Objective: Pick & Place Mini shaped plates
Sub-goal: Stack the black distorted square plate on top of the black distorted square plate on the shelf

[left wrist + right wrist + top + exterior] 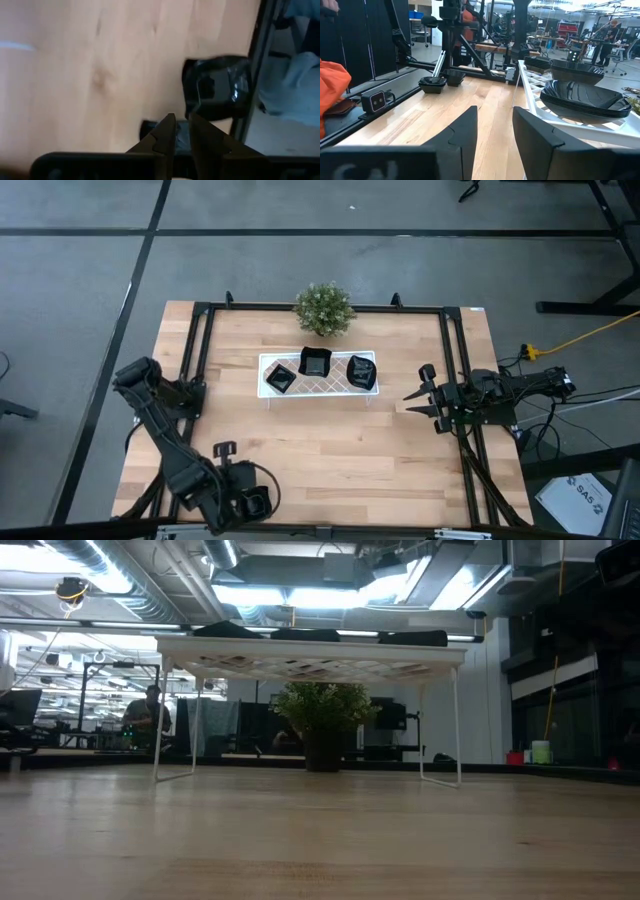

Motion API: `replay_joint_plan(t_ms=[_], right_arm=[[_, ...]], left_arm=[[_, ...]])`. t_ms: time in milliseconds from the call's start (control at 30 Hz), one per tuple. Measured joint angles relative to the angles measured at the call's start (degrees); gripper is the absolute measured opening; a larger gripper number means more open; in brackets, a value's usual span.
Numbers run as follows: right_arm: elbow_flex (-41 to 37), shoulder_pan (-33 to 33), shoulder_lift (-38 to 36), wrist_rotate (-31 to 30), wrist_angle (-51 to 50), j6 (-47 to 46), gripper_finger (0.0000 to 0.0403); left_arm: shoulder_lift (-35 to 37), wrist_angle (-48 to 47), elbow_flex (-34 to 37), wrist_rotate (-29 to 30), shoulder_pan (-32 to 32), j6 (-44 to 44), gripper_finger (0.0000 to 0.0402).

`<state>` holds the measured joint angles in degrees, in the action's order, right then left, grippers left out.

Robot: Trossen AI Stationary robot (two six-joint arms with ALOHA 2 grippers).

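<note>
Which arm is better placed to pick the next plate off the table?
Left. The left gripper sits near the plates at the table's near-left corner; the right gripper waits by the tray.

Both arms are dark, near-black, built of blocky jointed segments with black cables trailing from their bases. The left end effector has two slim, tapering matte fingers on a flat dark crossbar. The right end effector has broader, angular black fingers, their inner faces flat and smooth.
</note>
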<state>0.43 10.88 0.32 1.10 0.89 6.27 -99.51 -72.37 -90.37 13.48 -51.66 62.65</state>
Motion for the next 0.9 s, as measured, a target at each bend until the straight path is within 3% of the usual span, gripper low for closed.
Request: replay_joint_plan(t_ms=[367, 633, 900], right_arm=[[0.0, 0.01, 0.0, 0.0, 0.01, 0.02, 0.0124], [0.0, 0.01, 0.0, 0.0, 0.0, 0.02, 0.0124], [0.0, 0.01, -0.01, 0.0, 0.01, 0.0, 0.0124]], left_arm=[[-3.62, 0.64, 0.0, -6.14, -5.29, 13.76, 0.0047], [-7.7, 7.82, 0.0, -4.67, -8.17, 19.03, 0.0049], [-10.86, 7.33, 0.0, -4.47, -9.11, 22.25, 0.0079]])
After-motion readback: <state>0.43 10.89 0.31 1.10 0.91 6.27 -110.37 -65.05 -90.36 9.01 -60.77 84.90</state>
